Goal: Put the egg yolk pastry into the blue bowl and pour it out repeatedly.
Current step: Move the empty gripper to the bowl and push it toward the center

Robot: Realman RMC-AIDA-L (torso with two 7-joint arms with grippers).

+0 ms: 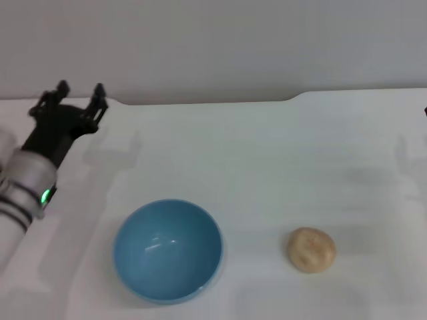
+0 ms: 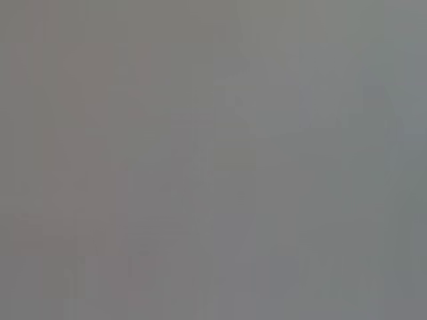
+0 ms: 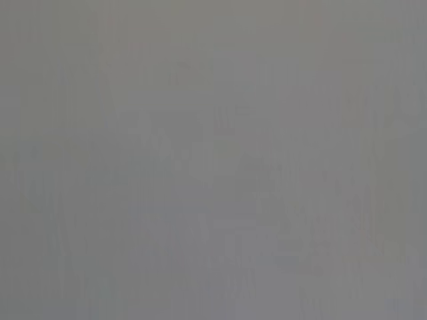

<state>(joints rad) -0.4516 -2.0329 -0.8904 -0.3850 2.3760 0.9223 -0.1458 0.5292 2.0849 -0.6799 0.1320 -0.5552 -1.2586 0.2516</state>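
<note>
Blue bowl [image 1: 167, 251] upright (nothing inside), egg yolk pastry [image 1: 311, 250] beside it, left claw [image 1: 80, 95] wide.

Bench [image 1: 267, 147] is carrying one blue bowl [image 1: 167, 250] and one egg yolk pastry [image 1: 311, 250] (two loose items total). One gripper, the left gripper [image 1: 80, 90], is showing; both wrist views are showing nothing countable.

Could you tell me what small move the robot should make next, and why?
Probably bring the left arm in toward the blue bowl. The egg yolk pastry lies on the table to the right of the blue bowl, which holds nothing, and the left gripper, open, sits far off at the back left.
</note>
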